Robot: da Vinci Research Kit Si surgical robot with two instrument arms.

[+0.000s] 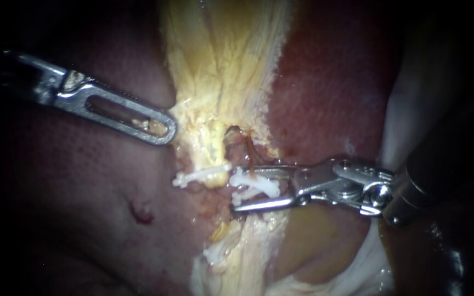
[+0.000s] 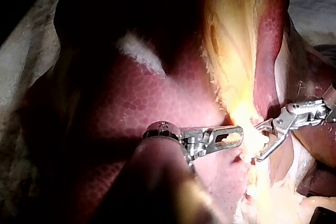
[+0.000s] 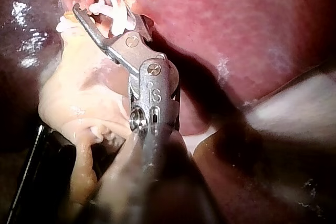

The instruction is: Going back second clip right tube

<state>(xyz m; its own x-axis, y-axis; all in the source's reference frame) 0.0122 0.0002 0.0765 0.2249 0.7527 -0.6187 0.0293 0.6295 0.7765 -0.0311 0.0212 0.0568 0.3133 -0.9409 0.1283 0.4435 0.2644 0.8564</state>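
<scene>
- Left instrument: jaws lie together, pinching the edge of the yellow tissue that runs down the middle of the liver.
- Right instrument: jaws stand apart with a clear gap, one on each side of the right tube.
- White clip: sits across the right tube, between the parted jaws.
- Second white clip: just beside the first, toward the left instrument, at the foot of the yellow tissue.

My right instrument stands open around a white clip, apparently seated on the thin reddish right tube.
</scene>
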